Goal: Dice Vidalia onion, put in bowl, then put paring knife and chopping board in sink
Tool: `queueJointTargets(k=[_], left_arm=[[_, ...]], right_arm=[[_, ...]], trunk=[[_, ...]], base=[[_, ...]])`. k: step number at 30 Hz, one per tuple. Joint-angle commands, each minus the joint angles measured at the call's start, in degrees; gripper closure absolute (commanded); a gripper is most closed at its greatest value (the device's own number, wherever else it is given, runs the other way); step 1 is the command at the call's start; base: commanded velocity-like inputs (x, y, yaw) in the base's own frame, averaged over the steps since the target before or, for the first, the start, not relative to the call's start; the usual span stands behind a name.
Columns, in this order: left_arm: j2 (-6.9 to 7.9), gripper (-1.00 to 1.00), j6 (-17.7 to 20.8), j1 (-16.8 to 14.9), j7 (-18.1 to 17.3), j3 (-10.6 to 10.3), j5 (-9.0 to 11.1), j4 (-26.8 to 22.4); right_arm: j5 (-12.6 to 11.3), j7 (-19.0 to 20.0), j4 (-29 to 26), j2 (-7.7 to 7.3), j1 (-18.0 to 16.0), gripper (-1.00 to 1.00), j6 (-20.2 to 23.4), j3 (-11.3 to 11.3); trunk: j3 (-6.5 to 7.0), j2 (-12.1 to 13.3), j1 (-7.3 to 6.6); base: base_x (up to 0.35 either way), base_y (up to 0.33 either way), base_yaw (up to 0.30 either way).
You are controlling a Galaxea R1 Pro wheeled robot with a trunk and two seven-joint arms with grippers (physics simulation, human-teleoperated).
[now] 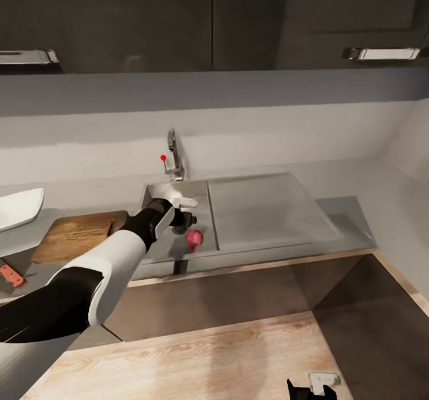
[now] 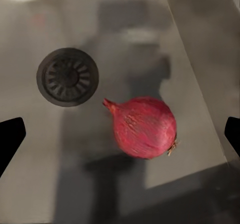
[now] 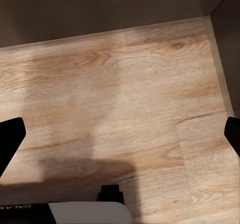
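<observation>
The Vidalia onion [image 2: 144, 127] lies on the floor of the sink [image 1: 179, 190], near the drain [image 2: 67, 76] — which sits at its 10 o'clock in my left wrist view. My left hand [image 1: 182, 214] hovers directly above, fingers spread wide, nothing held. The onion's stem-to-root axis runs roughly along the line between my fingertips. My right hand [image 1: 311, 388] hangs open over the floor [image 3: 130, 104], well apart — the left is nearer.

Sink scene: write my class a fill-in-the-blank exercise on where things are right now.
1. The Vidalia onion lies in the sink beside the round ____.
2. The left gripper hangs over the onion with jaws ____.
3. The chopping board lies on the ____.
4. The right gripper points at the wooden ____.

Missing words: drain; open; countertop; floor
</observation>
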Motion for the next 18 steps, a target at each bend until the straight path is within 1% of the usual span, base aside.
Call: queueJointTargets(k=[1, 8, 18], left_arm=[[0.04, -1.0, 0.25, 0.03, 0.14, -0.48, 0.57, -0.06], [0.08, -1.0, 0.25, 1.68, 0.14, -0.47, 0.57, -0.06], [-0.03, -1.0, 0.25, 2.27, 0.14, -0.48, 0.57, -0.06]], right_arm=[[-0.47, -0.38, -0.05, -0.07, -0.05, -1.0, -0.2, 0.49], [-0.47, -0.38, -0.05, -0.07, -0.05, -1.0, -0.2, 0.49], [-0.47, -0.38, -0.05, -0.07, -0.05, -1.0, -0.17, 0.48]], trunk=[[-0.18, -0.09, 0.04], [-0.83, -0.09, 0.04], [-1.74, -0.09, 0.04]], base=[[0.201, -0.059, 0.0], [0.144, -0.02, 0.0], [0.11, -0.007, 0.0]])
